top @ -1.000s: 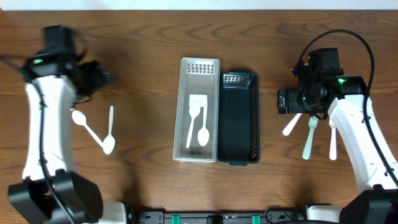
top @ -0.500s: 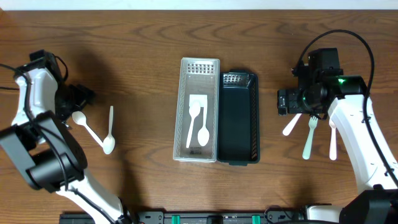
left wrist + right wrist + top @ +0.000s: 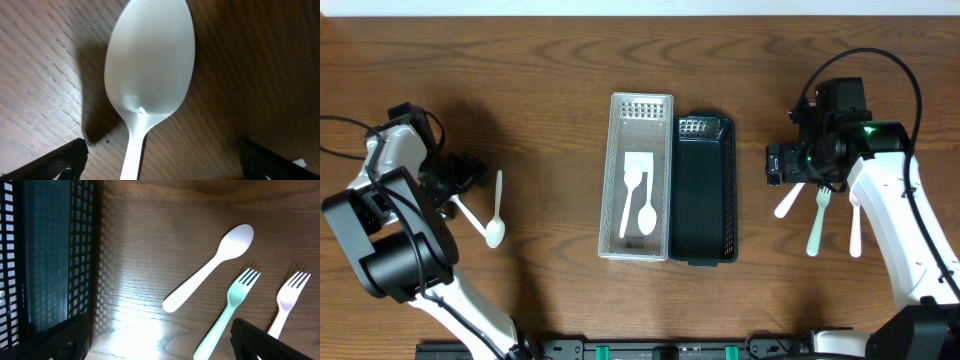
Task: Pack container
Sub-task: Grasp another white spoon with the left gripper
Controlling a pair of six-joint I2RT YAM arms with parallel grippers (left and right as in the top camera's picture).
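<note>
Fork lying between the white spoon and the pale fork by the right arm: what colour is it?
Mint green; the plastic fork shows best in the right wrist view.

A dark brown wooden counter (image 3: 550,80) fills almost the whole overhead view. Its grain runs side to side in long, wavy streaks. Along the top edge a thin pale strip (image 3: 640,6) shows beyond the counter's far side; what it belongs to cannot be told. The light comes from above and is even, leaving only soft, short shadows on the wood. In the right wrist view a bright patch of glare (image 3: 132,330) washes the grain pale. In the left wrist view the wood is light grey-brown on the left and deep brown on the right.
</note>
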